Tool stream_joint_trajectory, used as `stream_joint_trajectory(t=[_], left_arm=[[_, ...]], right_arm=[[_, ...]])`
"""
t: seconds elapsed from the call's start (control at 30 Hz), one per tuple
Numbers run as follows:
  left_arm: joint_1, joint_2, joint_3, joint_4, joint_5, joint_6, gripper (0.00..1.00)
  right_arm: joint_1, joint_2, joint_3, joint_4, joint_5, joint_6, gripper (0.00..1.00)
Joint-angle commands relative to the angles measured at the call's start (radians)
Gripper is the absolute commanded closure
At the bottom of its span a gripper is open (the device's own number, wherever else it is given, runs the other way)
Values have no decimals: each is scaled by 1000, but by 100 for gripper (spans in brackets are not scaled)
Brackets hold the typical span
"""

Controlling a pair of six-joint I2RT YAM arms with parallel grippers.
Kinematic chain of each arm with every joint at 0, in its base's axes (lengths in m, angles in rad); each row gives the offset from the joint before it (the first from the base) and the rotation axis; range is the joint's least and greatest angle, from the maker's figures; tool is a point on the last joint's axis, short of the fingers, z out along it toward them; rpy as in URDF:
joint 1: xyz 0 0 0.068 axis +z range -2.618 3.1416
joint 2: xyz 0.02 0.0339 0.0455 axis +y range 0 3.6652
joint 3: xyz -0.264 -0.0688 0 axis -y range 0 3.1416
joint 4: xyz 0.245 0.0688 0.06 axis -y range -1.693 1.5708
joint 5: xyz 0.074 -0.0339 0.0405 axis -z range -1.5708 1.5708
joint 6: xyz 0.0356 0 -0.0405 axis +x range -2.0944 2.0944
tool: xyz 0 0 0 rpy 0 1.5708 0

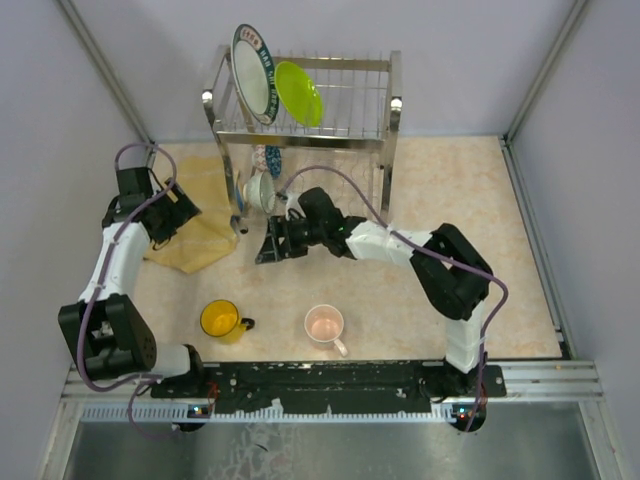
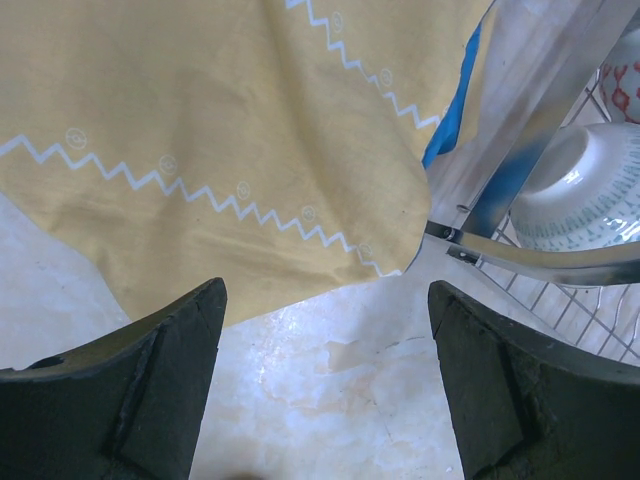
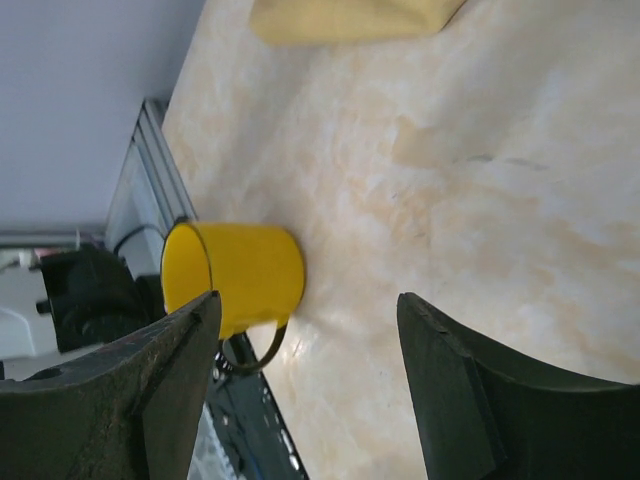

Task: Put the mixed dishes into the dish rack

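The overhead view alone shows the whole load. The white plate (image 1: 250, 75) and the lime-green plate (image 1: 298, 93) stand on edge in the top tier of the dish rack (image 1: 395, 102). The yellow mug (image 1: 219, 319) and the pink mug (image 1: 325, 323) sit apart on the table (image 1: 520, 250) near the arm bases.

The left wrist view shows the left gripper (image 2: 325, 300) spread wide and empty. It is over the near edge of the yellow cloth (image 2: 200, 120), and the grey-green bowl (image 2: 585, 185) lies on the lower shelf to its right.

The right wrist view shows the right gripper (image 3: 310, 310), also wide and empty, low over bare table and facing the yellow mug.
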Motion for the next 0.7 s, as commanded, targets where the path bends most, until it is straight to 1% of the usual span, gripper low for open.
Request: stream_joint_trajectory(t=[0.0,0.13,0.23,0.3,0.4,0.53,0.67], left_arm=[[-3,-17,57,-40,33,-28,12],[-1,-23,63,-46,45,-44,12],[-3,-31,65,-50,31,-49,12],[-1,-38,67,-53,-7,-62,12],[19,-37,87,-71,-18,-62,11],[83,-16,80,-79,58,-73,11],[129,-1,63,-74,99,-76,11]], right_arm=[[85,-75,23,-88,-56,-118,30],[127,-78,24,-132,-64,-171,30],[171,-72,76,-205,-46,-259,31],[203,-63,119,-261,-8,-331,32],[250,-36,190,-320,33,-441,31],[289,15,277,-354,80,-536,31],[318,106,421,-443,103,-642,29]])
